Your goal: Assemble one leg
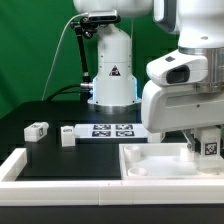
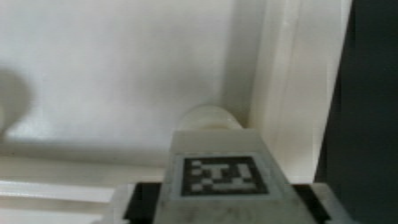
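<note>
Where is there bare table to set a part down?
Bare black table lies between the two loose legs and the square piece. Crowded at the exterior view's right: the tool holds a leg at that piece.

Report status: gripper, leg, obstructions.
Gripper shut on the leg. Leg over the white square piece, by its rim. Nothing seen in the way.

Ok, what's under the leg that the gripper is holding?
The big white tray, its flat floor beside the raised rim. The leg covers the spot right below its tip, so contact there cannot be seen.
</note>
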`<state>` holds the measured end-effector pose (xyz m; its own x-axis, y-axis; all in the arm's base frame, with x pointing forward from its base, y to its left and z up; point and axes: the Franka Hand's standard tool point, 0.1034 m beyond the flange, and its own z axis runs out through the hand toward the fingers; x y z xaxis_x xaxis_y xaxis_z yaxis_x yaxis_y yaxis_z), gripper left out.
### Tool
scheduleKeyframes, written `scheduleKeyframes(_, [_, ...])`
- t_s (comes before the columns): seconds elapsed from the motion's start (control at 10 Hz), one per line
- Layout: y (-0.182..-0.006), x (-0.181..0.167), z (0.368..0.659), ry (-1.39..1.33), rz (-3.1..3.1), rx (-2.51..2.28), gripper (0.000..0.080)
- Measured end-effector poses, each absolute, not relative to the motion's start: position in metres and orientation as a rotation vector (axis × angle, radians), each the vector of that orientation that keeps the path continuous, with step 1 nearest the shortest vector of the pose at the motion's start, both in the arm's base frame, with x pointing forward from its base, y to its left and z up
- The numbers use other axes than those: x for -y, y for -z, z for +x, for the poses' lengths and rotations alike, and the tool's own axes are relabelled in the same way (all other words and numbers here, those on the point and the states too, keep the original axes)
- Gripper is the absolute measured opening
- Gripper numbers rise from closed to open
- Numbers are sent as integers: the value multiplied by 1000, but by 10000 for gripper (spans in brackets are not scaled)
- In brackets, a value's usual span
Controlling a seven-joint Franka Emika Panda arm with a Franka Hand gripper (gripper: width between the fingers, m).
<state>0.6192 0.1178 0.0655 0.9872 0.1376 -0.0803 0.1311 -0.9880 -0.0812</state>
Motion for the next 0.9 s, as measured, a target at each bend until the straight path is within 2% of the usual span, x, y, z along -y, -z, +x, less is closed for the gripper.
scheduleKeyframes(0.3, [-66, -118, 619, -137, -3061, 89, 271])
scheduleKeyframes(0.9, [-63, -120, 616, -178, -2915, -1020, 271])
